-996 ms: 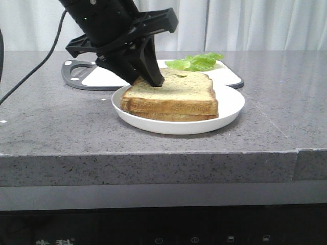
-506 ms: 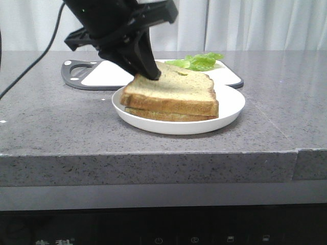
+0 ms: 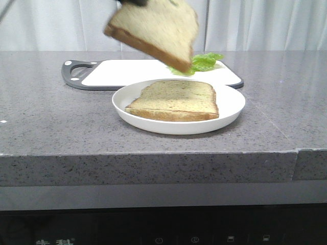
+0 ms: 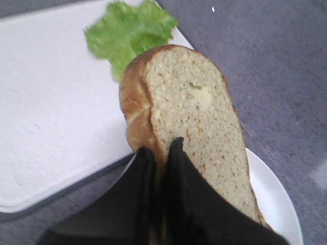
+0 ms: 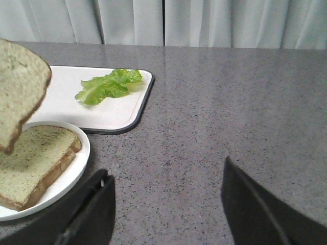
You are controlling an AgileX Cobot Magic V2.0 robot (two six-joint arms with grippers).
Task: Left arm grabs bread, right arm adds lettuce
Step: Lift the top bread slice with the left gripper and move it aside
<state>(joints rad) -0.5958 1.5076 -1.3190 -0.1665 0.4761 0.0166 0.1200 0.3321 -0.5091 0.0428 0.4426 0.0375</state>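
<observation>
Front view: bread hung tilted at top centre, lower corner toward the lettuce.
Left gripper pinched its edge; right gripper gaped wide; plate held second slice.

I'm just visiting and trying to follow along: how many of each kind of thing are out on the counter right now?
Bread slices: 2, one held up in the air by the left gripper, one on the plate
Lettuce leaves: 1, lying on the board
Plates: 1
Cutting boards: 1
Total: 5 things
</observation>
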